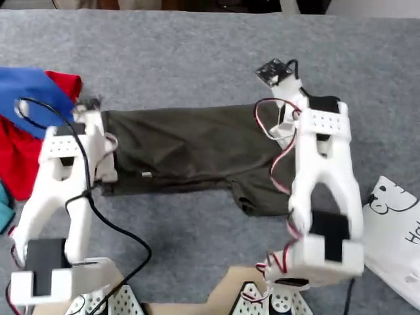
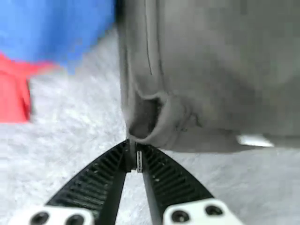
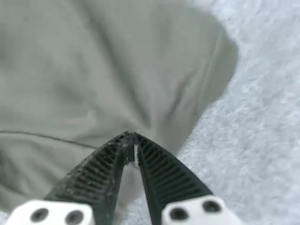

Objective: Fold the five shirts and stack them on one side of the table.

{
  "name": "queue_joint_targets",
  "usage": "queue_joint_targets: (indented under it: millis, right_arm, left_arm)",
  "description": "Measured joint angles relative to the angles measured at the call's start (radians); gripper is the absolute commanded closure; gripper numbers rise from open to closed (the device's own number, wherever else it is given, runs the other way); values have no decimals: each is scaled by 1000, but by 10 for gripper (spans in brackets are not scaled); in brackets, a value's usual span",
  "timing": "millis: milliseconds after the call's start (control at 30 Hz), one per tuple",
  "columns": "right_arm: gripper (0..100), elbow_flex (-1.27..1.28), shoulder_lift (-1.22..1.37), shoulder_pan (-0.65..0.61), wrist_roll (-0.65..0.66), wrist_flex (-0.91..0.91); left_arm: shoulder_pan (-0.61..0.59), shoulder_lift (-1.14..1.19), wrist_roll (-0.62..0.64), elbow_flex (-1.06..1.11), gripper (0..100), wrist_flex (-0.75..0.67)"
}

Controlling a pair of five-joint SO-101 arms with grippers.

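Left gripper [image 2: 133,157]: sat with jaws pressed together on the rolled hem corner of the dark olive shirt [image 1: 190,147], apparently pinching it. Right gripper [image 3: 131,143]: likewise closed tip to tip, down on the cloth at the shirt's opposite end, seemingly nipping a crease. Found that shirt stretched flat across the middle of the grey table [image 1: 197,46] between the two arms, with one sleeve [image 1: 252,200] poking out along the near edge.

Looked like the start of a lengthwise fold. Called for lifting both pinched ends at the same height and pace, keeping the cloth taut between them, carrying the held edge over to meet the other, and lowering before letting go so nothing sagged or twisted. Risked dragging up only a top layer if either pinch was shallow.

Noted a red shirt [image 1: 20,157] and a blue shirt [image 1: 33,92] heaped just beside the left arm. Made out black lettering and a drawn animal face on a white shirt [image 1: 394,230] at the right edge, the lettering cut off and not readable in full. Spotted a small pale tag [image 2: 255,139] near the olive hem, with no print legible
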Motion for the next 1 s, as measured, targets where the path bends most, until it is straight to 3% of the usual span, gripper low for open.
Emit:
queue_joint_targets:
  millis: [233, 433, 633, 800, 1000]
  right_arm:
    - [993, 18, -54, -3, 0, -41]
    - [992, 18, -51, -3, 0, -103]
    - [992, 18, 106, -3, 0, -252]
    - [992, 0, 278, -2, 0, -327]
    - [992, -87, 367, 17, 11, -301]
  left_arm:
    - [186, -37, 133, -86, 982, 11]
    - [196, -37, 149, -86, 982, -3]
    - [236, 32, 149, 29, 982, -190]
    - [163, 199, 149, 91, 982, -255]
    - [28, 256, 84, 34, 982, -235]
